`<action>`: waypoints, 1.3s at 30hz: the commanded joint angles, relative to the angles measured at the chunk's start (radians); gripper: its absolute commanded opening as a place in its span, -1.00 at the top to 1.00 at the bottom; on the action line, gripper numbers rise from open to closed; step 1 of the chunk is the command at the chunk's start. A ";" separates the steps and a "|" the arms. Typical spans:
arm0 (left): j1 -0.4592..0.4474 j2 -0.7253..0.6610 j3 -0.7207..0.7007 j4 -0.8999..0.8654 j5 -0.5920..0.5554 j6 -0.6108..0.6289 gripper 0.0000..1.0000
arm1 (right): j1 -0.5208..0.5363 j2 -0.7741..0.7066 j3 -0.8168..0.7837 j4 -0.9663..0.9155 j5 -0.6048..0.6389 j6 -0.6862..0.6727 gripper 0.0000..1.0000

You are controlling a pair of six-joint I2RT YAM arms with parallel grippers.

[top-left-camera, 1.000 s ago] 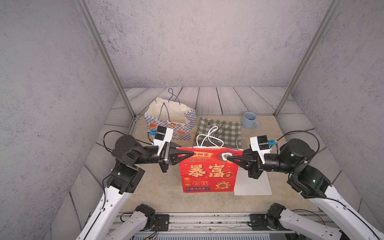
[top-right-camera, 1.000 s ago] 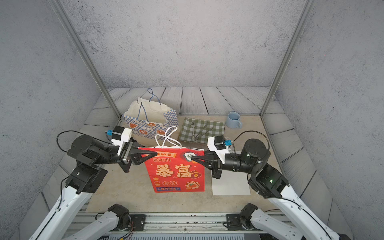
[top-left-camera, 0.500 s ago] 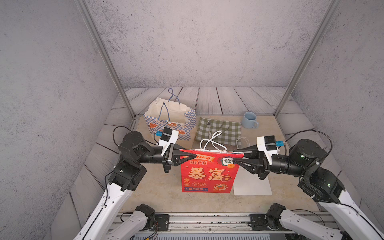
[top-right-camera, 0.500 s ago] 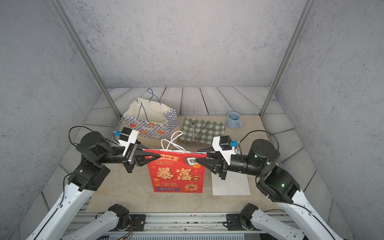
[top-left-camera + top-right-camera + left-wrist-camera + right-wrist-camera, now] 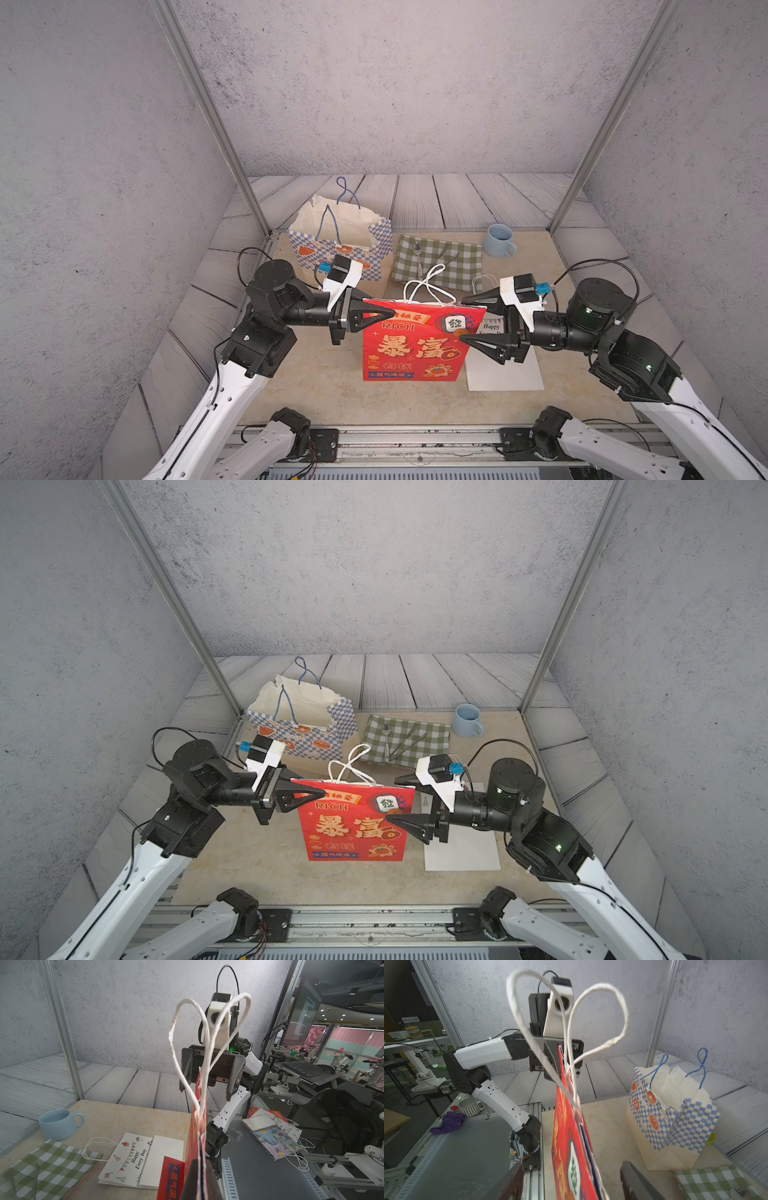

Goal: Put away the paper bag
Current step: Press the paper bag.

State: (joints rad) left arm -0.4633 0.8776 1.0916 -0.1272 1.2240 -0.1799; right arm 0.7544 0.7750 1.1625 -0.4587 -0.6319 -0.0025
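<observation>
Left gripper (image 5: 390, 313) is clenched on one top corner of the red paper bag (image 5: 411, 349). The bag hangs upright and folded flat between the two arms, and its white handles (image 5: 428, 286) loop up just past the fingertips. Right gripper (image 5: 463, 319) is released, its jaws spread wide on either side of the bag's opposite top corner without pinching it. Behind the left gripper stands a blue checked bag (image 5: 340, 245). Below the right gripper lies a flat white "Happy Every Day" bag (image 5: 503, 370), and beyond it are a green checked cloth (image 5: 436, 262) and a blue mug (image 5: 498, 241).
</observation>
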 commanded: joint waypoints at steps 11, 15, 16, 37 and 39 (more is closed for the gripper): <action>-0.006 -0.021 0.034 0.061 0.027 -0.025 1.00 | 0.004 -0.027 -0.075 0.014 -0.040 0.021 0.74; -0.006 -0.022 0.033 0.060 0.028 -0.027 1.00 | 0.003 -0.042 -0.066 -0.026 0.012 0.016 -0.14; -0.006 -0.022 0.033 0.060 0.029 -0.028 1.00 | 0.002 -0.045 -0.066 -0.033 0.013 0.012 -0.19; -0.006 0.019 0.060 -0.165 0.038 0.140 1.00 | 0.002 0.077 0.126 -0.223 -0.025 0.016 0.39; -0.005 0.027 0.069 -0.207 0.039 0.166 1.00 | 0.002 0.085 0.132 -0.234 -0.019 0.024 0.58</action>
State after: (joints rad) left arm -0.4633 0.9016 1.1248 -0.2867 1.2438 -0.0589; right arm 0.7544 0.8497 1.2694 -0.6521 -0.6308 0.0139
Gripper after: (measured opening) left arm 0.050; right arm 0.241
